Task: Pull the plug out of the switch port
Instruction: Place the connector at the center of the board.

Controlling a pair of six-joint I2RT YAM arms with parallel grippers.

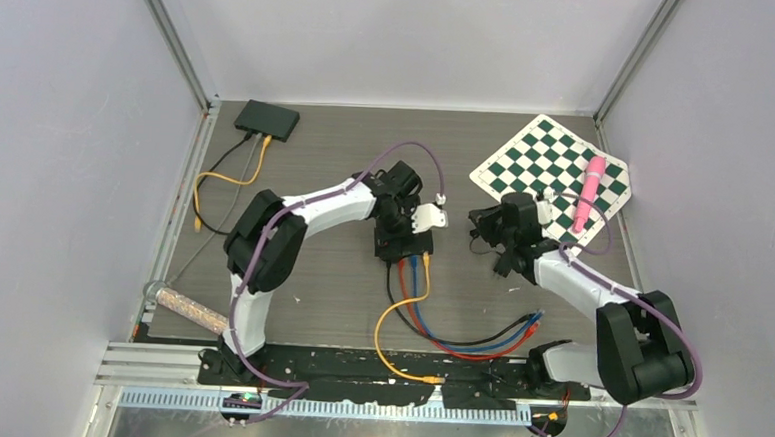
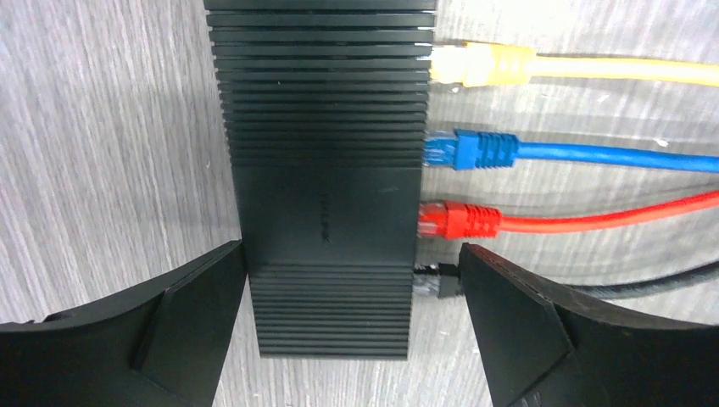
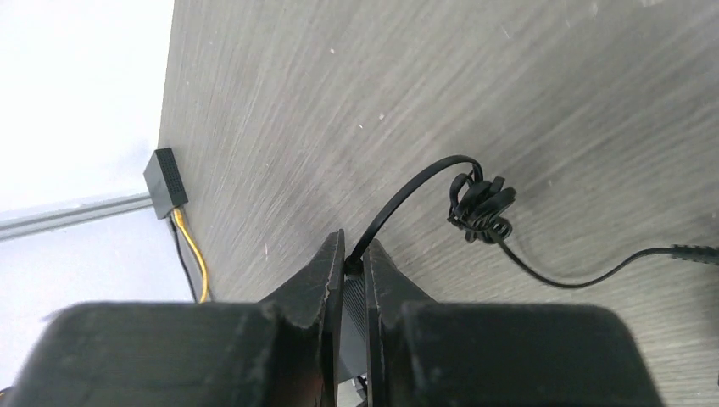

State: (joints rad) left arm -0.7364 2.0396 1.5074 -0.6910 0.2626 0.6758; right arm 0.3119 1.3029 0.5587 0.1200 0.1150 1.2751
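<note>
The black ribbed switch [image 2: 326,170] lies on the table [image 1: 326,175], below my left wrist [image 1: 403,244]. Yellow [image 2: 479,65], blue [image 2: 475,150], red [image 2: 458,220] and black [image 2: 432,281] plugs sit in the ports on its near side. My left gripper [image 2: 352,263] is open and straddles the switch's left end, with a clear gap at the near finger [image 2: 509,322]. To the right of the switch, my right gripper [image 3: 354,254] is shut on a small black plug whose thin cable runs to a tied coil [image 3: 482,208]. In the top view this gripper [image 1: 485,229] is clear of the switch.
A green checkered mat [image 1: 554,172] with a pink marker [image 1: 590,194] lies at the back right. A second black box [image 1: 266,120] with yellow and black cables sits at the back left. Coloured cables [image 1: 438,331] loop toward the near edge. A glittery tube [image 1: 187,308] lies near left.
</note>
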